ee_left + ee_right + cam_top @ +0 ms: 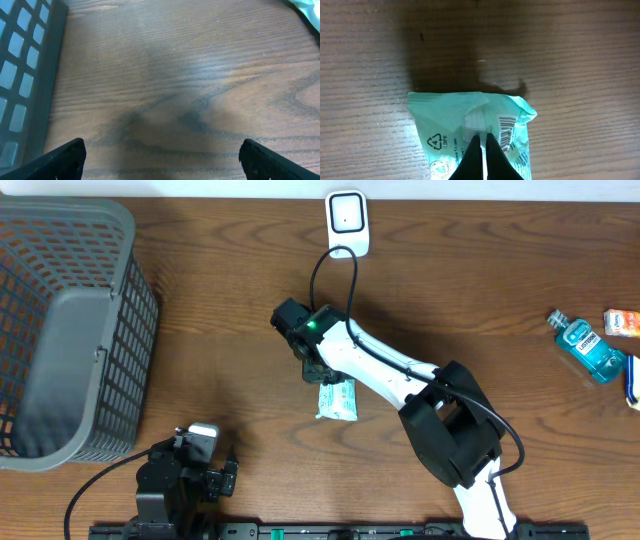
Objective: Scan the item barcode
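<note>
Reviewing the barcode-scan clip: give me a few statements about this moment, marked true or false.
1. The right end effector is shut on the green packet. True.
2. The green packet is held right at the scanner. False: it is apart from the scanner, nearer the robot.
3. The left end effector is open and empty. True.
4. The mouthwash bottle is in the basket. False: it lies far right, outside the basket.
</note>
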